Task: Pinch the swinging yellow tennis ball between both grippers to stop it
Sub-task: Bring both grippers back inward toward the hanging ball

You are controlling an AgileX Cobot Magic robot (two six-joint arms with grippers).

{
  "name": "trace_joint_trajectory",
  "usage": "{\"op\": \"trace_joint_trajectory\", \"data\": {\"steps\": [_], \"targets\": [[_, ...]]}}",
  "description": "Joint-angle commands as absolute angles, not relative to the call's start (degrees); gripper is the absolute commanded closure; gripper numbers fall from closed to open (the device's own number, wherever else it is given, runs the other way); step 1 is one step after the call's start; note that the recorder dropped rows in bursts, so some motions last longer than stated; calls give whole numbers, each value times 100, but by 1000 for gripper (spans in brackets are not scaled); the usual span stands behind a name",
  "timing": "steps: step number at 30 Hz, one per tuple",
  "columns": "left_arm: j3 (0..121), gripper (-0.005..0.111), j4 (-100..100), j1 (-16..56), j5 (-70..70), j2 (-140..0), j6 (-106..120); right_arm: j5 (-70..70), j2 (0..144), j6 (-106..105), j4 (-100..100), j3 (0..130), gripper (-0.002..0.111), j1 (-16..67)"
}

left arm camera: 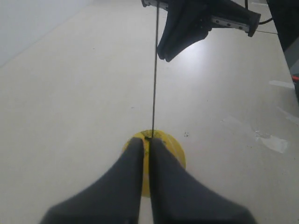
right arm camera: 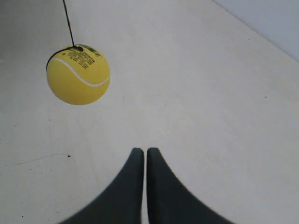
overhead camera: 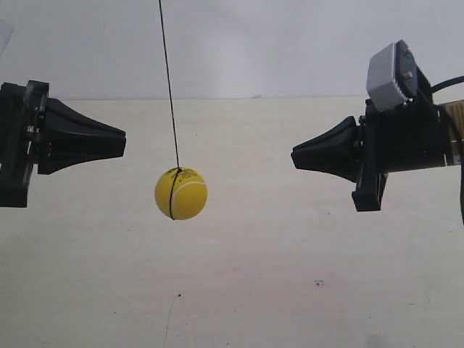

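Observation:
The yellow tennis ball (overhead camera: pixel 180 193) hangs on a thin dark string (overhead camera: pixel 168 80) above the pale surface, between the two arms and touching neither. The arm at the exterior view's left carries my left gripper (overhead camera: pixel 123 145); its black tapered tip points at the ball from a short gap, slightly higher. In the left wrist view that gripper (left arm camera: pixel 145 140) is shut, and the ball (left arm camera: pixel 175 149) shows just beyond it, partly hidden. My right gripper (overhead camera: pixel 293 158) is farther from the ball. It is also shut (right arm camera: pixel 144 150), with the ball (right arm camera: pixel 77 77) well ahead and off to one side.
A pale wooden tabletop (overhead camera: pixel 290 275) lies under everything, with a white wall (overhead camera: pixel 290 43) behind it. The right arm carries a white-grey camera block (overhead camera: pixel 391 72). The right gripper (left arm camera: pixel 163 55) shows beyond the string in the left wrist view.

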State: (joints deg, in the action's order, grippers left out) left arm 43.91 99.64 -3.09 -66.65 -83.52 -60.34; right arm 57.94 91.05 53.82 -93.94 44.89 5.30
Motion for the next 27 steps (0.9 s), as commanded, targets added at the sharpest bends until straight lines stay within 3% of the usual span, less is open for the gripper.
{"op": "trace_joint_trajectory", "data": {"steps": [1, 27], "targets": [[4429, 102, 9995, -423, -6763, -8385, -5987, 5977, 9530, 5000, -9095, 4466, 108, 513], [4701, 102, 9995, -423, -6996, -9393, -5860, 6747, 10362, 4458, -8633, 4874, 108, 513]]}}
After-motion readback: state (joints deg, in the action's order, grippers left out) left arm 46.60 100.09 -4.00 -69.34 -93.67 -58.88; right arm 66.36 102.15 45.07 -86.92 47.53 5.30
